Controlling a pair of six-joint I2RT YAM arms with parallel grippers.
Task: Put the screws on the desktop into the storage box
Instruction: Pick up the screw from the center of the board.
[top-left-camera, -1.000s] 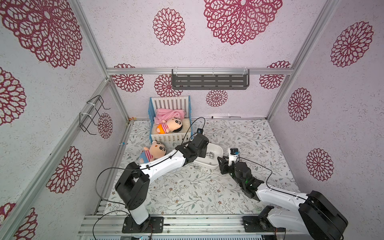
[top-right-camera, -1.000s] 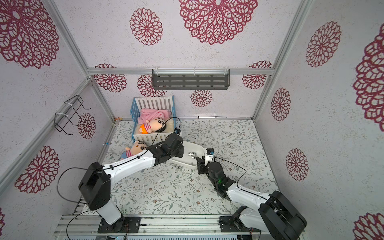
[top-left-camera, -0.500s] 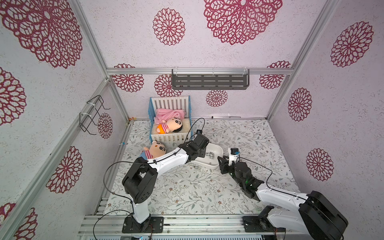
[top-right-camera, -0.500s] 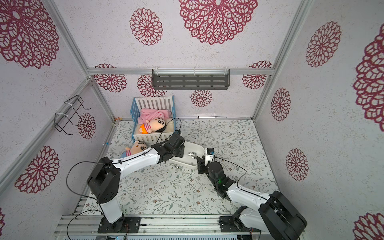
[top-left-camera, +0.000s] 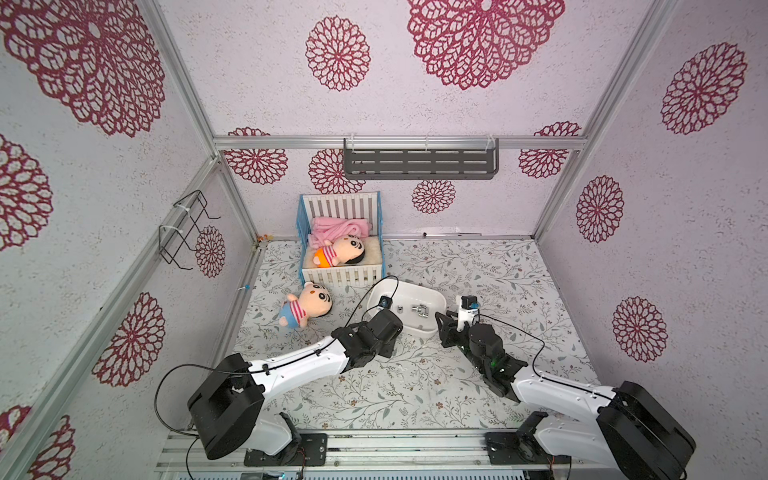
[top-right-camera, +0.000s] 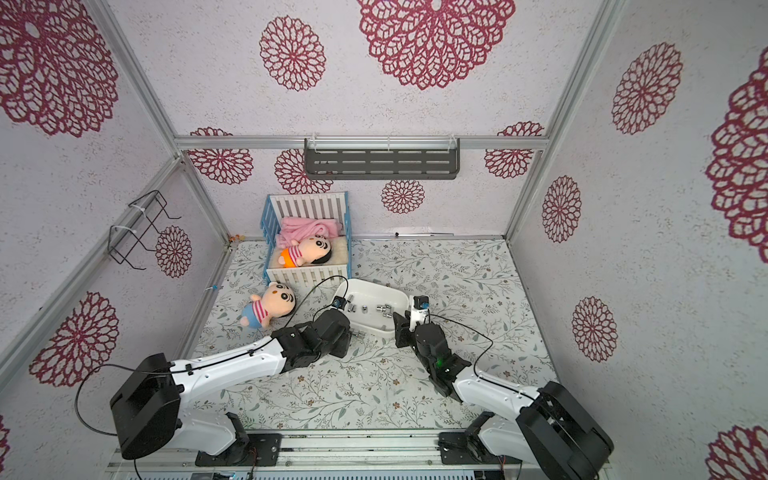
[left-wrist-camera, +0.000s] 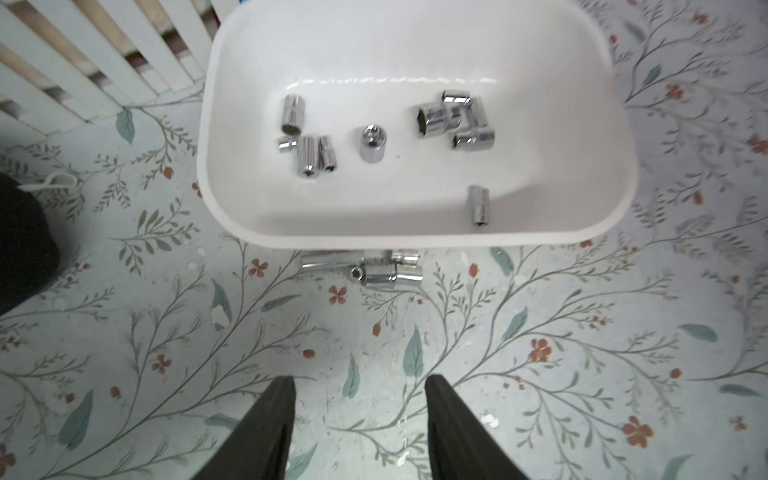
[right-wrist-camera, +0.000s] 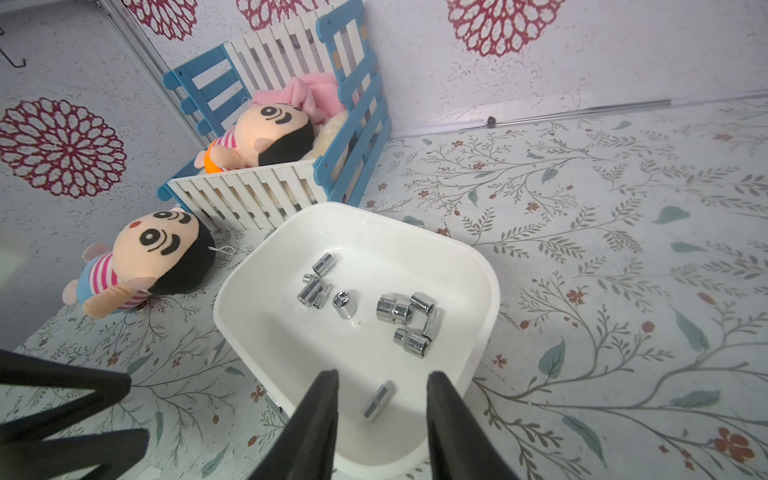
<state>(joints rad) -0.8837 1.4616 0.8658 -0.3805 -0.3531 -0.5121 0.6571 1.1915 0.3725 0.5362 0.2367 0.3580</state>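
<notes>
- Screws (left-wrist-camera: 374, 270) not yet boxed: a small cluster lies on the worktop (left-wrist-camera: 540, 332) straight ahead of the left end effector (left-wrist-camera: 359, 379), against the near wall of the storage box (left-wrist-camera: 415, 237).
- The left end effector's fingers stand moderately apart and empty over bare worktop.
- The right end effector (right-wrist-camera: 383, 374) is likewise moderately apart and grips nothing, over the box's near rim.
- A single screw (right-wrist-camera: 377, 401) lies on the box floor below its gap.
- The other screws (right-wrist-camera: 399, 316) lie farther in.
- A toy crib (right-wrist-camera: 270, 187) stands beyond the box.
</notes>
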